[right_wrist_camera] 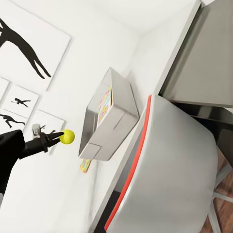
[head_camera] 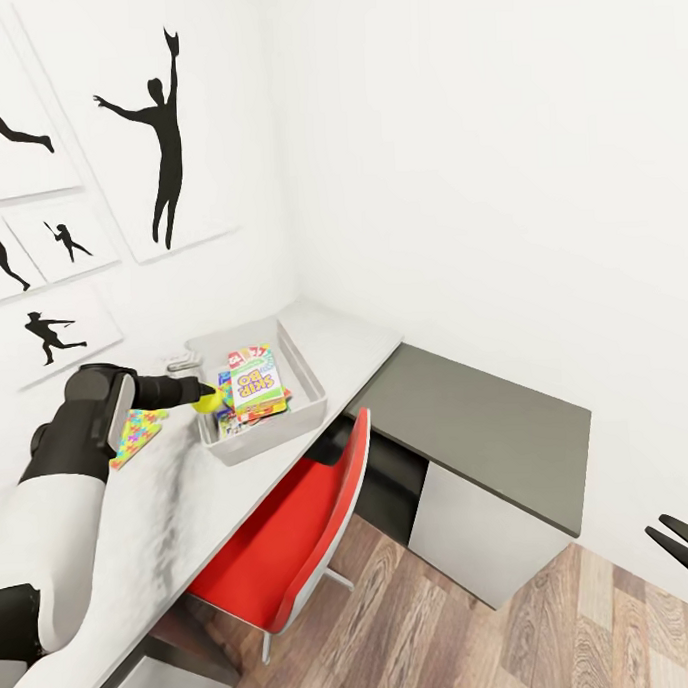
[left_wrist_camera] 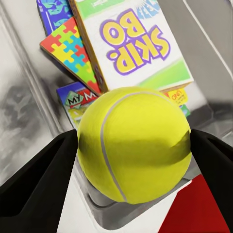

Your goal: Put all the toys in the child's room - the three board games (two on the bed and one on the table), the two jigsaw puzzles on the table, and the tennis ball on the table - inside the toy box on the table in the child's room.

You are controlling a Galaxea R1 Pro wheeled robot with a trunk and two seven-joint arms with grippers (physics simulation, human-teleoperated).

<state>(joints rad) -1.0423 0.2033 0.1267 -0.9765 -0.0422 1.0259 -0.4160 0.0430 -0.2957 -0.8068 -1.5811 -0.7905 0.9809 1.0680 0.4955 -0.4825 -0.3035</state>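
Left hand closed on the tennis ball, fingers pressed to either side of it, held just above the rim of the toy box at its 9 o'clock edge in the head view. Same grip seen from the right wrist camera: tennis ball at the tip of the left hand, just beside the toy box, apart from its wall.

Inside the toy box, SKIP-BO game lying on top, tilted, over other flat boxes; from the left wrist camera, SKIP-BO game above a jigsaw puzzle, a blue game box and another game box partly hidden behind the tennis ball.

Second jigsaw puzzle flat on the counter, at 9 o'clock from the toy box, partly under the left arm.

Right hand at 4 o'clock in the head view, well apart from the counter, over the wooden floor, fingers slightly parted, gripping nothing.

Red chair tucked at the counter at 6 o'clock from the toy box; dark grey side cabinet at 3 o'clock. Silhouette pictures on the wall.
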